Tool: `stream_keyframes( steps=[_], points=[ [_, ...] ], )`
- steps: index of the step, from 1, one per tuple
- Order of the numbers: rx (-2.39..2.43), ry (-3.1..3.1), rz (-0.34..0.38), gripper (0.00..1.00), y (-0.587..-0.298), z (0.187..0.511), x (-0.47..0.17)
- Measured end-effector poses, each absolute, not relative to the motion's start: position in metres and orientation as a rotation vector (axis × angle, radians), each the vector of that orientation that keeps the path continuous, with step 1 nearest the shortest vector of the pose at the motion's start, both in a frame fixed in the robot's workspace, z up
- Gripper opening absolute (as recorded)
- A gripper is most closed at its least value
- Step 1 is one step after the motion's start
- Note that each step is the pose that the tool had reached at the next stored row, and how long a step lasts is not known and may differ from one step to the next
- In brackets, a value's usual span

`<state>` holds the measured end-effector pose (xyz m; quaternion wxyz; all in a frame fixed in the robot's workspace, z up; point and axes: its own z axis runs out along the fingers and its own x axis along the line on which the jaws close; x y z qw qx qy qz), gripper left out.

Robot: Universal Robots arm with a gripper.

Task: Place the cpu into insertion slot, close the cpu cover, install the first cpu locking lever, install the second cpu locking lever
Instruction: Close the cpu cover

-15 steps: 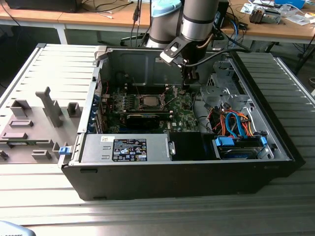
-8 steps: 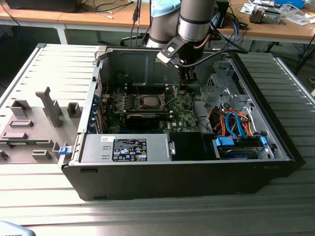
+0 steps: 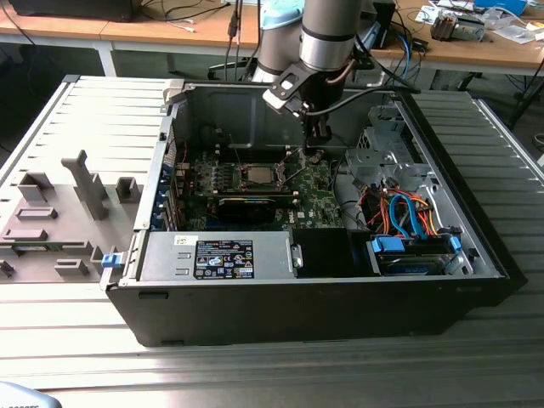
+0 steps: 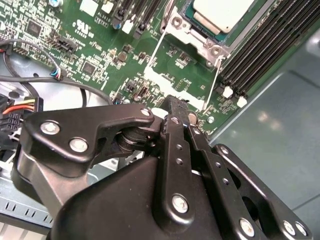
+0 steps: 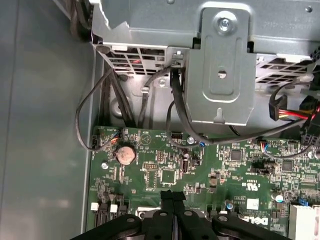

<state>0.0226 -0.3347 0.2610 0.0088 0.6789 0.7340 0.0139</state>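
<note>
The cpu [image 4: 220, 12] lies with its silvery top up in the insertion slot [image 3: 255, 176] on the green motherboard [image 4: 100, 50]. The cpu cover [image 4: 192, 32], a metal frame, is tilted open beside the chip. The cover's two thin sides run out from the socket's corners towards me. My gripper [image 4: 180, 106] is shut with nothing between its black fingers [image 5: 172, 197]. It hovers just above the board, a short way from the socket, close to the outer edge of the open cover. In the exterior view the gripper [image 3: 315, 153] is on the socket's right.
The open computer case [image 3: 306, 289] lies on a ribbed metal table. A grey drive cage [image 5: 220, 75] with black cables [image 5: 177, 100] stands beyond the board's edge. A coin battery [image 5: 125, 154] sits on the board. Black memory slots [image 4: 260, 50] flank the socket.
</note>
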Motion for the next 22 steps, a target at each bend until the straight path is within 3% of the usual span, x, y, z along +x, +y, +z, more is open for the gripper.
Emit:
stream_keyframes(
  steps=[9, 22],
  points=[
    [2.122, 2.294, 0.042, 0.11, -0.335, 0.261, 0.016],
    [2.150, 2.324, -0.025, 0.11, -0.335, 0.260, 0.048]
  ],
)
